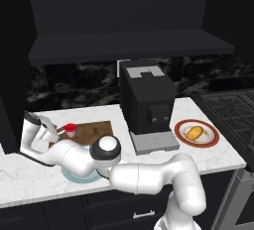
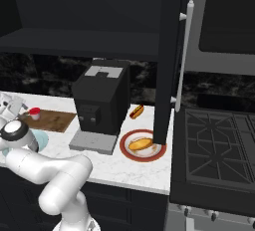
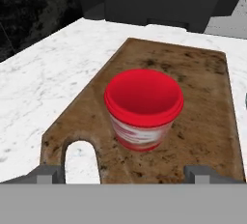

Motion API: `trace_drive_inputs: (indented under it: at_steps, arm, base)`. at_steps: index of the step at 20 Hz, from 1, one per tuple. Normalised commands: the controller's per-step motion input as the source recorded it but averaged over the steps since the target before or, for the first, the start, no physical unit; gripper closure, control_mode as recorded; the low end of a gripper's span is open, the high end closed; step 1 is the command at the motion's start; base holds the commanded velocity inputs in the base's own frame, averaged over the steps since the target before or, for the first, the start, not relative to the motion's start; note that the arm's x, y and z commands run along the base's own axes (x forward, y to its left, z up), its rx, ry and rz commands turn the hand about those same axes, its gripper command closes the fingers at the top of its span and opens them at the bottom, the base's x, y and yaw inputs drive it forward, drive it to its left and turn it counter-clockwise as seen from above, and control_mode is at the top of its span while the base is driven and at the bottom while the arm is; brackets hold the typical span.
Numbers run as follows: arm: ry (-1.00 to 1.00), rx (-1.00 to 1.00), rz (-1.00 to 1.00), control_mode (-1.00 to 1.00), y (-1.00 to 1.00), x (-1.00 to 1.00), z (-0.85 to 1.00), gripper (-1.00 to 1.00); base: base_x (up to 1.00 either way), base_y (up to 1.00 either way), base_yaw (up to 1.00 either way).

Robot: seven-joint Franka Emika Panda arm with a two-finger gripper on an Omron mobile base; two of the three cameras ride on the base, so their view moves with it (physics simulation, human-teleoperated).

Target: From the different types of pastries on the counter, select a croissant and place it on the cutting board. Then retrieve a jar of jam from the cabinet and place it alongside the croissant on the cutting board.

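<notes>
The jar of jam (image 3: 143,109), red-lidded with a pale body, stands upright on the brown cutting board (image 3: 202,97) near its slot handle. My gripper (image 3: 124,172) is open, a fingertip on either side just short of the jar and touching nothing. From the base views, the gripper (image 1: 51,126) hovers at the board's left end beside the jar (image 1: 71,129). An oblong pastry (image 1: 194,133) lies on a red-rimmed plate (image 1: 211,140). A small hot dog lies on the counter (image 2: 124,168). The dark cabinet (image 1: 129,45) hangs overhead.
A black coffee machine (image 1: 146,102) stands right of the board. A light-blue plate (image 1: 79,175) lies under my forearm at the counter's front. The stove (image 2: 219,150) adjoins the counter's right end. A tall dark cabinet door (image 2: 167,60) stands open by the red-rimmed plate.
</notes>
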Motion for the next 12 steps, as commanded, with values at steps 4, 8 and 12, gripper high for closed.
trace_drive_inputs:
  at_steps: [4, 8, 12]
  arm:
    - [0.0, 0.05, 0.0, -1.0, 0.17, -0.02, 0.25, -1.0]
    - [0.03, 0.24, -0.01, -1.0, 0.0, -0.32, 0.06, -1.0]
    - [0.0, 0.26, -0.02, -1.0, -0.03, -0.46, -0.02, -1.0]
  base:
    - [0.0, 0.0, 0.0]
    - [0.0, 0.0, 0.0]
    - [0.0, 0.0, 0.0]
